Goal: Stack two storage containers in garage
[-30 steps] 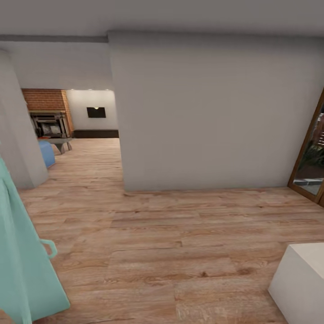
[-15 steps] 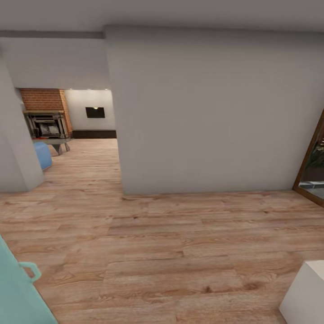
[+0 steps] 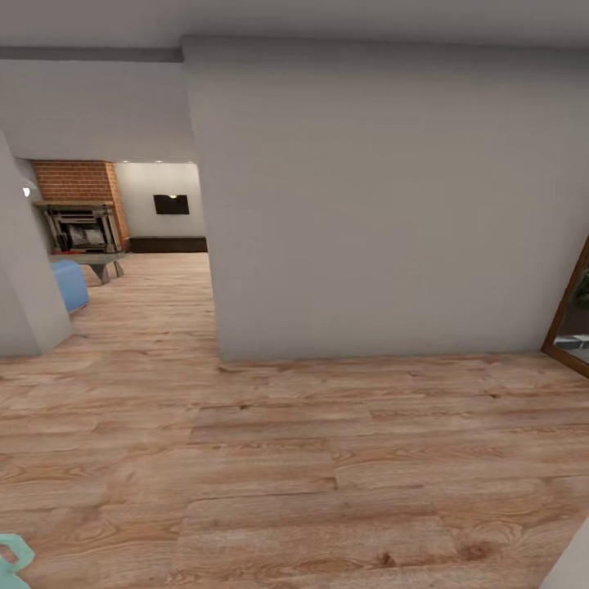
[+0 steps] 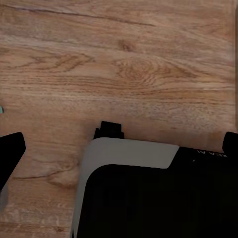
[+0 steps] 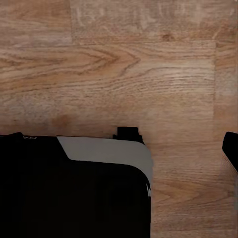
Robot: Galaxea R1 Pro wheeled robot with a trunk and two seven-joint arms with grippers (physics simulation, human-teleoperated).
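- The left gripper (image 4: 116, 144) is hard to read in the left wrist view: one black finger (image 4: 11, 153) juts in at one edge of the picture and a second dark tip (image 4: 231, 143) at the opposite edge, well apart, so it looks spread with nothing between.
- The right gripper (image 5: 119, 146) is cut off in the right wrist view; one dark fingertip (image 5: 231, 148) shows at each side edge of the picture, well apart, so it looks spread.
- Below each wrist camera sits the robot's base (image 4: 148, 193), black with a pale grey corner panel, and wood-plank floor (image 5: 124, 74) lies past it.
- Small pale lettering shows on the black body in both wrist views (too blurred and cropped to read).
- The living room (image 3: 123, 245) lies well ahead of both grippers and to the left, through an opening beside a broad pale wall (image 3: 368, 204); its far part is small and dim.
- In there I can make out a red-brick fireplace (image 3: 78, 209), a low table (image 3: 94, 263) and a blue sofa corner (image 3: 69, 285), partly hidden by a nearer wall corner (image 3: 24, 278).
- A dark rectangle (image 3: 171, 204) hangs on the far wall (what it is I cannot tell).
- At the picture's edges: a bit of teal object (image 3: 11, 560) low on the left, a wood-framed glass door (image 3: 571, 327) on the right, a white corner (image 3: 573, 564) at lower right.
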